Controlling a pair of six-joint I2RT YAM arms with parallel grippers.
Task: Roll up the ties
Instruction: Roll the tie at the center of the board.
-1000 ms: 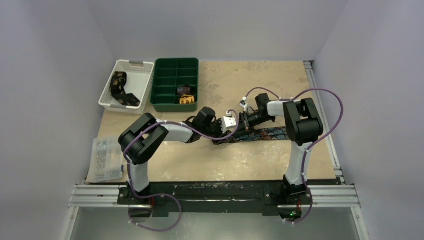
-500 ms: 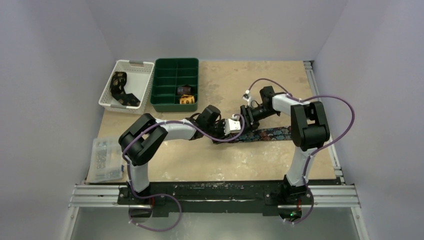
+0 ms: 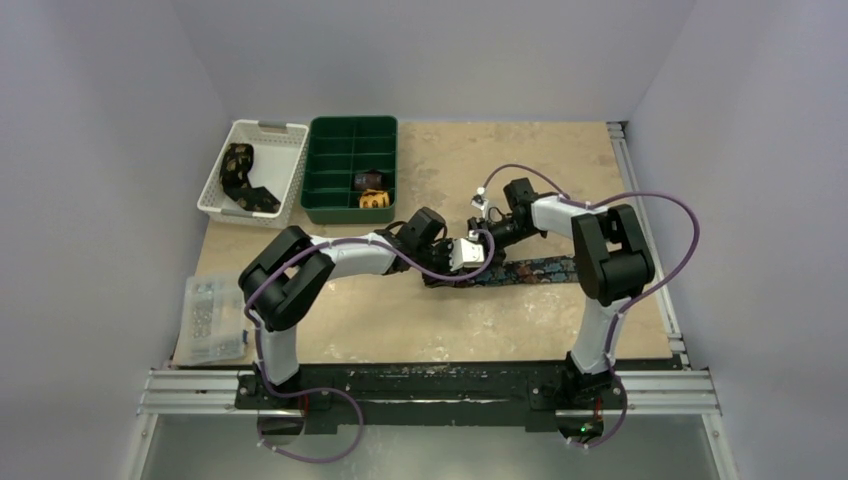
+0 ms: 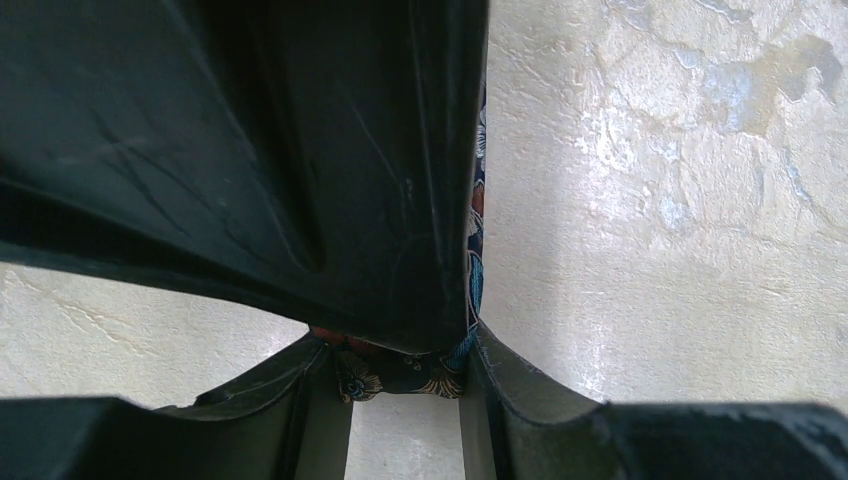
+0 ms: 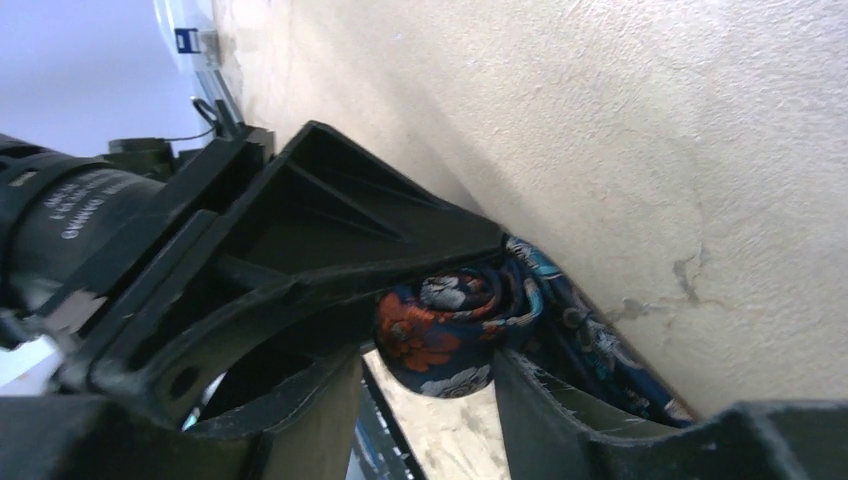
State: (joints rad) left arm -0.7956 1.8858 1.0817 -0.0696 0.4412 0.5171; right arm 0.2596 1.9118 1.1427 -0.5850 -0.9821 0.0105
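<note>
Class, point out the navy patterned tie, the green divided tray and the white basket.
navy patterned tie (image 3: 540, 268): top view, its flat unrolled stretch.
green divided tray (image 3: 355, 121): top view, far rim.
white basket (image 3: 296, 176): top view, right wall.

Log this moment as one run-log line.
phase: rolling | left pincer: gripping navy tie | right pincer: closing on its roll | tail: flat on table

From above, the rolled end of the navy tie (image 3: 540, 268) vanishes under the left arm (image 3: 425, 230); the left wrist camera catches only slivers!
</note>
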